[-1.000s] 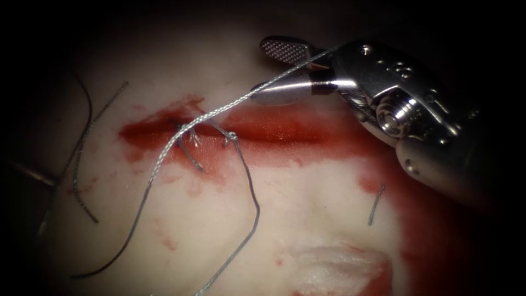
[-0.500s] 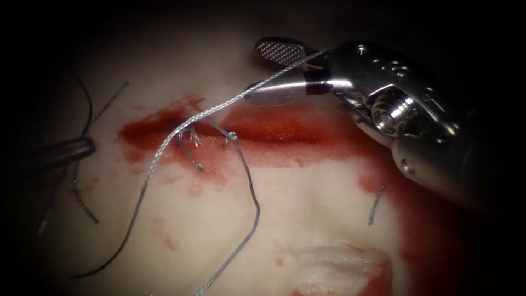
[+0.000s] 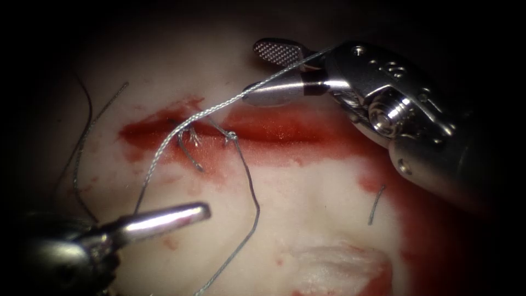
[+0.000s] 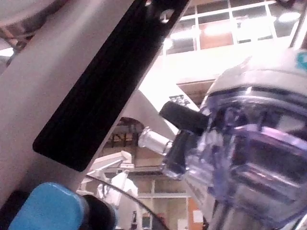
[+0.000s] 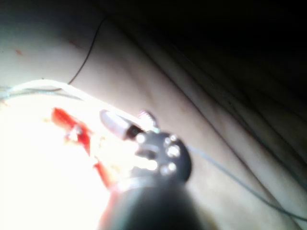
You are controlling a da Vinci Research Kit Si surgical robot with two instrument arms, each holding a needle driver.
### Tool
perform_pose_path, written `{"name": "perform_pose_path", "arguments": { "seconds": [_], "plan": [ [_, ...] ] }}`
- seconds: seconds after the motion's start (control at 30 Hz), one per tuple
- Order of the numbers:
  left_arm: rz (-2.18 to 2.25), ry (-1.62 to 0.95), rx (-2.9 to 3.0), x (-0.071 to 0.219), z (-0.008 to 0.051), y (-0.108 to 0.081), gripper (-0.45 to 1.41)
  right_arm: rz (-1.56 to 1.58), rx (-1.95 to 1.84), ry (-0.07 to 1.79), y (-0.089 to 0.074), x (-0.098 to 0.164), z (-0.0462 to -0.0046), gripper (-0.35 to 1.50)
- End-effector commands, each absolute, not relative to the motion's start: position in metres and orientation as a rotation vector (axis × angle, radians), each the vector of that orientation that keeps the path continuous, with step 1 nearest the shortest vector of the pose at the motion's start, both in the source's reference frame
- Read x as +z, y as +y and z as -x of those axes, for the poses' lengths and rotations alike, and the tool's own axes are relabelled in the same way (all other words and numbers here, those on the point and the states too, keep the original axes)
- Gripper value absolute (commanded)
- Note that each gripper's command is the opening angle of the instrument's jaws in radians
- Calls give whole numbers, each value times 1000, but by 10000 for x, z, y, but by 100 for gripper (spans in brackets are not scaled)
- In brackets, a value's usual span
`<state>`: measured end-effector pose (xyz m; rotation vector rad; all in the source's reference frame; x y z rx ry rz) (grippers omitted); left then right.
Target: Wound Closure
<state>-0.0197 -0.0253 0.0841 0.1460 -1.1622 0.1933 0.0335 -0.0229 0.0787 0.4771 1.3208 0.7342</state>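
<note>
The tissue [image 3: 307,186] has a red, wet cut [image 3: 274,129] running across it. On the cut sit a stitch [image 3: 186,137] and a knot [image 3: 231,135]. My right tool [image 3: 251,71] hangs over the cut's right part with jaws open, and the thread [image 3: 219,107] lies between them near the hinge, ungripped. From there the thread slants down-left over the stitch and reaches my left tool [image 3: 205,209]. That tool points right below the cut's left end, jaws shut, crossing over the thread. The right wrist view shows my right tool [image 5: 122,116] by the cut [image 5: 72,127].
A second strand [image 3: 253,203] drops from the knot toward the near edge. Cut thread ends lie on the tissue at the left [image 3: 82,181] and at the right [image 3: 376,204]. Red fluid [image 3: 438,235] soaks the tissue under the right tool's shaft.
My left tool has come in from the left edge and swung down and right to lie across the thread below the cut. The right tool has crept slightly left, jaws still open.
</note>
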Motion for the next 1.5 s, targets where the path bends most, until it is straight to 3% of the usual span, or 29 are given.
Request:
{"name": "perform_pose_path", "arguments": {
  "seconds": [0.03,0.27,0.57,0.73,0.83,0.9,1.1,1.2,1.33,1.5],
  "plan": [
    [-124,-1138,188,846,201,-243,84,-474,731,1326,-219,787,-344,118],
    [63,-980,210,883,190,-224,79,-478,740,1324,-222,788,-346,122],
    [70,-955,168,903,200,-212,71,-485,737,1324,-225,789,-351,127],
    [25,-1004,249,929,229,-228,56,-486,736,1324,-227,788,-352,127],
    [-23,-1013,204,941,240,-244,22,-491,741,1323,-228,788,-352,125],
    [-104,-1029,150,945,247,-250,14,-491,741,1323,-228,788,-352,125],
    [-103,-1043,220,943,260,-247,32,-496,745,1322,-228,788,-351,123],
    [-76,-1027,214,945,262,-243,-45,-499,741,1323,-228,788,-347,120],
    [-76,-1001,88,935,251,-226,-45,-504,735,1325,-227,789,-339,116],
    [-74,-982,-208,925,224,-195,-45,-508,721,1327,-225,795,-327,93]
  ]
}}
